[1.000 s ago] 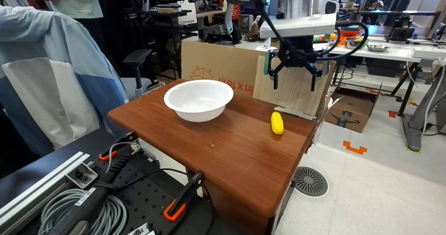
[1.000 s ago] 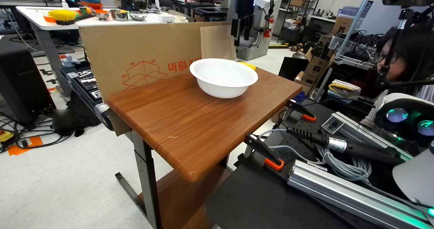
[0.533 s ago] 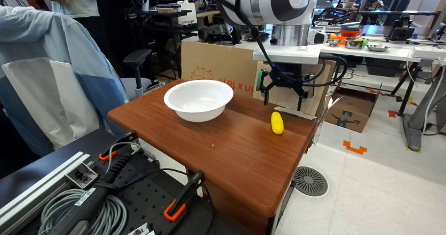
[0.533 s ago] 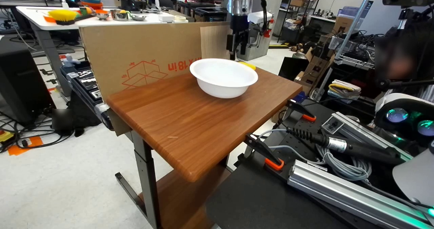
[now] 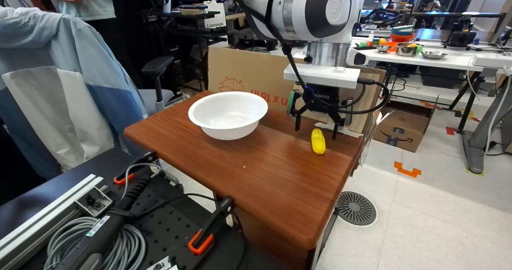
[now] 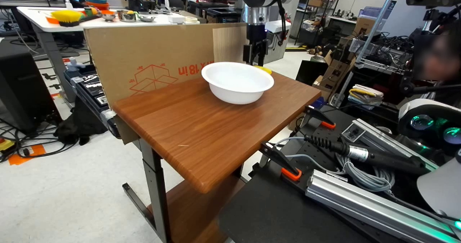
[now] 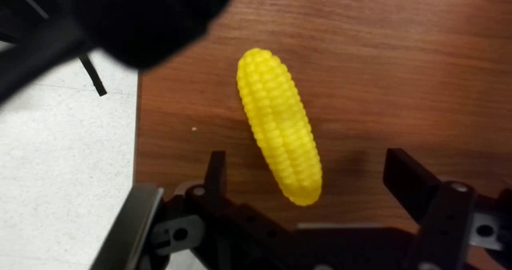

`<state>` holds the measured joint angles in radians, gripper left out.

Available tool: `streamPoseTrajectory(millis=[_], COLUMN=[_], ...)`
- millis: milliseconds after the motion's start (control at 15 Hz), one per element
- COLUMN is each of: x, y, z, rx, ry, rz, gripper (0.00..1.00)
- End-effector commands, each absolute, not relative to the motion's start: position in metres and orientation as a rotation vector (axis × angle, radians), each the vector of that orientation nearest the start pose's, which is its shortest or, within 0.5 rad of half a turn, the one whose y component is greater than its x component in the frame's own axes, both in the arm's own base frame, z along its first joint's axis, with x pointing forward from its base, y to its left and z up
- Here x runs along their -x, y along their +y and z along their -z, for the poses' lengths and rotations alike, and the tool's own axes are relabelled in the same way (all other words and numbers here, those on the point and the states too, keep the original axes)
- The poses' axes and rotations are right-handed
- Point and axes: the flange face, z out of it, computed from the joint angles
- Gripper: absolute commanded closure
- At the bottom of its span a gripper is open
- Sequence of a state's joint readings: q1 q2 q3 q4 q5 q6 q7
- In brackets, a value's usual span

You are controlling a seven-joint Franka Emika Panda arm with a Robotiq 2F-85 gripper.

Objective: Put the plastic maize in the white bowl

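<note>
Near the centre of the wrist view, find the plastic maize lying on the table, slanting from upper left to lower right of the frame. Seen also right of centre in an exterior view, well apart from the white bowl at left of centre, and as a sliver of maize behind the bowl in an exterior view. Outside the bowl, so, by judgement, not delivered and not even picked up.

At the bottom of the wrist view, look at the tool: hanging above the table with fingers spread wide, holding nothing, set either side of the lower end of the maize but apart from it. Done, as far as can be judged: only the reach to the maize and a rough lining-up around it. Left to do: lowering, perhaps a shift toward the middle of the maize, closing, lifting, carrying across to the bowl, letting go inside the rim.
</note>
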<state>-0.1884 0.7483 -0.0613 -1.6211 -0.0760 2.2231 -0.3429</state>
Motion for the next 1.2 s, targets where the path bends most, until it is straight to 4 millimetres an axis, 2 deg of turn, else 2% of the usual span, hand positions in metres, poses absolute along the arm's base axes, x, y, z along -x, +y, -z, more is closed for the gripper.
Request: streamPoseTrajectory(millis=[0,67,200,467,667,867,1133], x=[-0.64,-0.637,-0.632,-0.627,-0.613,-0.591,-0.57], y=[-0.17,-0.173,-0.177,-0.18,-0.172,-0.14,-0.061], z=[-0.161,-0.159,-0.159,-0.179,-0.206,-0.241,-0.267], rx=[3.157,3.164,3.168,3.179,3.181,3.187,3.19], ry=[-0.181,-0.162,-0.13,-0.09,-0.078,-0.151,-0.339], rz=[-0.312,-0.317,-0.324,-0.275,-0.206,-0.089,0.011], gripper=[0.25,0.28,0.44,0.72,0.93,0.92,0.92])
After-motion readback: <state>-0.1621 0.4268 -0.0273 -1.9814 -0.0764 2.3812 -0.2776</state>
